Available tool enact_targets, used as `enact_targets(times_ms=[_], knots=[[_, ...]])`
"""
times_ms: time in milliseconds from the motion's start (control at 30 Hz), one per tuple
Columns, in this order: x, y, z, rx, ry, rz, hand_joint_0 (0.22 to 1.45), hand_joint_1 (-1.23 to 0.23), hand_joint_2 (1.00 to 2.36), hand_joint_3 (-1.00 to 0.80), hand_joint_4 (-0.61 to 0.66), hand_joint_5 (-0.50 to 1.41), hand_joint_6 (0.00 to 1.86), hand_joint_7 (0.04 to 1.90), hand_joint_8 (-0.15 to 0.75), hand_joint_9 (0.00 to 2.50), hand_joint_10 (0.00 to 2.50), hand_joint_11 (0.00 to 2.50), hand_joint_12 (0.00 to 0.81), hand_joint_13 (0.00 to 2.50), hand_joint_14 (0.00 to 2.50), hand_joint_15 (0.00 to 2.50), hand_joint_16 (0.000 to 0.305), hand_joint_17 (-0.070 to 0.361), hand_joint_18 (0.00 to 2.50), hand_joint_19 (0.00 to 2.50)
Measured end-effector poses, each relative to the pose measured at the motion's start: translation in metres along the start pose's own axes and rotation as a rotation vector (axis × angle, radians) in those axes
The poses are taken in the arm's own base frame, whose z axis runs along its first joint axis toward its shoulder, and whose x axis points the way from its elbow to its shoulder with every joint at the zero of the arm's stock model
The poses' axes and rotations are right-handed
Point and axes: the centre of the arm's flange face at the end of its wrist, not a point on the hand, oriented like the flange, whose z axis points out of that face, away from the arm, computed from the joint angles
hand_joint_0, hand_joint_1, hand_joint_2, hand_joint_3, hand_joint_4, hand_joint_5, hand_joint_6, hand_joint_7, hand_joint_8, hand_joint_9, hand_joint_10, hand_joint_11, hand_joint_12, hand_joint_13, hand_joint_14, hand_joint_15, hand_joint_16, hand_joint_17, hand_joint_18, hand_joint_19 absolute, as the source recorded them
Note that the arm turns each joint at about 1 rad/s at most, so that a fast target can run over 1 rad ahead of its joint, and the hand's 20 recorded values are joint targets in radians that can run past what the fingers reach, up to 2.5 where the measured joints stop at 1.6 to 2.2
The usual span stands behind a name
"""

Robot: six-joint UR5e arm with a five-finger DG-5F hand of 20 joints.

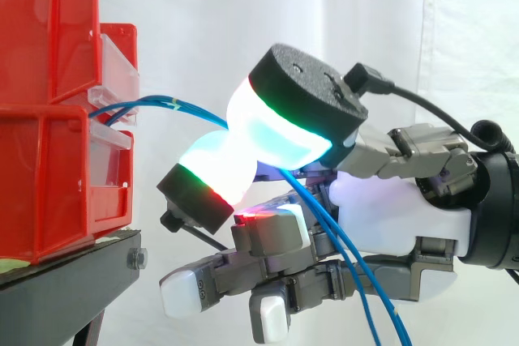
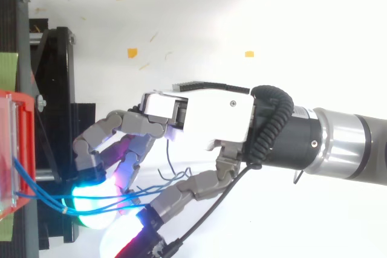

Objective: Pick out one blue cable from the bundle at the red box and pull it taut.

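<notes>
- Red box, stacked in tiers, stands at the nine o'clock edge of our side view, on a black stand before a white curtain.
- We see the hand reaching in from three o'clock, its palm white and its fingers curled toward the box.
- Two glowing pads, one cyan edged green and the other white edged red and green, press together with the blue cable pinched between them. The hand is closed on the cable.
- The cable leaves a clear-fronted compartment of the box as two blue strands that join at a small pale tie. It then runs in a shallow arc toward three o'clock and into the pads.
- Past the pads, blue strands drop toward five o'clock, crossing in front of the lower fingers.
- In our top view the hand lies across the middle, with the red box at nine o'clock. Blue strands span the gap from the box to the cyan pad at seven o'clock.
- Thin blue loops lie beneath the palm toward six o'clock; we cannot tell whether they belong to the pinched cable.
</notes>
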Motion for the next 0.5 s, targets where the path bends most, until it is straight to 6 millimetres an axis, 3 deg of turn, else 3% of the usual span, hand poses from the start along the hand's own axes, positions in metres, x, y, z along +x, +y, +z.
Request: enact_targets(times_ms=[267,367,500], knots=[[-0.0017,0.0029,0.0020,-0.003,-0.001,0.001,0.48,-0.56,1.00,-0.50,0.08,-0.12,0.90,0.97,0.315,1.16,0.03,1.08,0.354,0.73,0.02,0.43,0.050,0.112,0.89,0.84],[-0.0016,0.0036,0.0022,-0.001,0.001,0.000,0.56,-0.49,1.00,-0.50,0.04,-0.12,0.88,1.06,0.287,1.14,0.03,1.08,0.329,0.71,0.02,0.43,0.044,0.100,0.85,0.88],[-0.0018,0.0046,0.0028,0.000,0.003,0.000,0.62,-0.58,1.00,-0.46,0.01,-0.11,0.89,1.10,0.285,1.16,0.03,1.07,0.319,0.72,0.02,0.44,0.042,0.094,0.85,0.90]])
